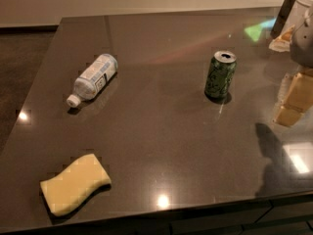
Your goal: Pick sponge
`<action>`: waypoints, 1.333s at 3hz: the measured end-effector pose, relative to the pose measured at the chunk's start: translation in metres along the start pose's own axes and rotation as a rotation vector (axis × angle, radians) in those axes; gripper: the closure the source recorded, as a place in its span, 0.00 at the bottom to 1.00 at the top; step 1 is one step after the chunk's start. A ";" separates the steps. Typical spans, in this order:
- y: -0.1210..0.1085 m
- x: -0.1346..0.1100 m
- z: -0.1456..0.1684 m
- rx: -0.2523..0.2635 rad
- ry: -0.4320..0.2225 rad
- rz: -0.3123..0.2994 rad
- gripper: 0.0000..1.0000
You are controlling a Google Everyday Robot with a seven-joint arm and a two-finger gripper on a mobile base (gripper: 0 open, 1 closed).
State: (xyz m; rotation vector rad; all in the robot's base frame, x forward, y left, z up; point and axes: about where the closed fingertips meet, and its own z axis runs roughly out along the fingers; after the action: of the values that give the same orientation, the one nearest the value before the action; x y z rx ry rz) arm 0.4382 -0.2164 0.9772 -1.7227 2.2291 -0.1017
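The sponge (76, 184) lies flat at the counter's (161, 146) near left corner, close to the front edge. Farther back, well apart from it, are a bottle (93, 79) on its side and an upright can (220, 75). The gripper (293, 102) hangs by the right edge, spread wide open. It is best brought down across the sponge's narrow waist, squeezing gently.

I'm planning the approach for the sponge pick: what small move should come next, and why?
Probably start sweeping the gripper toward the view's left, along the near edge of the table. It sits at the far right of the view, while the sponge lies flat by the near-left corner, well apart from the plastic bottle and the green can, so that route looks unobstructed.
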 end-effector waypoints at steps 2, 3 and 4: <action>0.001 -0.014 -0.002 -0.011 -0.018 -0.030 0.00; 0.013 -0.048 -0.002 -0.034 -0.064 -0.100 0.00; 0.035 -0.093 0.003 -0.055 -0.106 -0.206 0.00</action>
State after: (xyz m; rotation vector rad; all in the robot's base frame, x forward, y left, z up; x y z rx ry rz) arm 0.4275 -0.1181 0.9852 -1.9368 1.9927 0.0040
